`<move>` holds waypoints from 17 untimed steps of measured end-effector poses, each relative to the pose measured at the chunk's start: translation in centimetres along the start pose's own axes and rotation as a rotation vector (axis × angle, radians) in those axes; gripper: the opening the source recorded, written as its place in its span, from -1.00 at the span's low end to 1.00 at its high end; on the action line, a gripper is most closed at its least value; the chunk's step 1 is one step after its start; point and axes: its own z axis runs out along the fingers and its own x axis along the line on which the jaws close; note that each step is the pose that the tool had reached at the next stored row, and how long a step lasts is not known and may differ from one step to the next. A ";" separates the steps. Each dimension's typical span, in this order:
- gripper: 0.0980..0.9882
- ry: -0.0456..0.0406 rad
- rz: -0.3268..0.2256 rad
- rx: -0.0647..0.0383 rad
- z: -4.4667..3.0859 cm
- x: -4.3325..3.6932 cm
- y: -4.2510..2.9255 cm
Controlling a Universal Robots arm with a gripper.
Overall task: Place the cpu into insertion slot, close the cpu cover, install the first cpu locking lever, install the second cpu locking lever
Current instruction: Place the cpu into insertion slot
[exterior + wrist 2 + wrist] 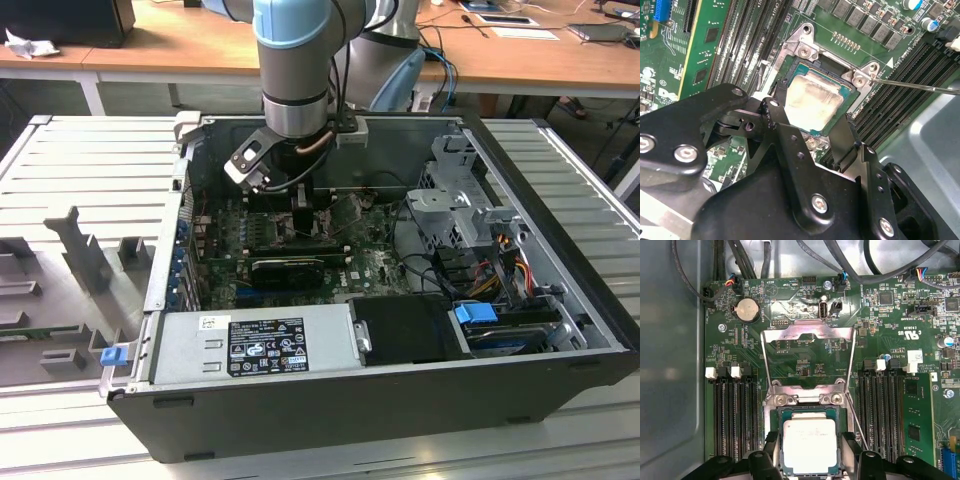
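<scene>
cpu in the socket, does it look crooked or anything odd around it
Nothing stands out. The cpu lies flat and square inside the insertion slot, its edges parallel to the frame. The cpu cover is swung open beyond it.

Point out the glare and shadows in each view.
First wrist view: glare whitens the cpu top, and the open cpu cover gleams. Second wrist view: the cpu shines unevenly. Exterior view: the motherboard lies dim under the arm.
</scene>
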 end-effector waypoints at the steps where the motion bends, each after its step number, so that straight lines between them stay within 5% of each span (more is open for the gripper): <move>1: 0.14 0.0000 0.000 0.000 0.00 0.00 0.00; 17: 0.14 -0.0001 0.000 0.000 -0.39 0.01 0.03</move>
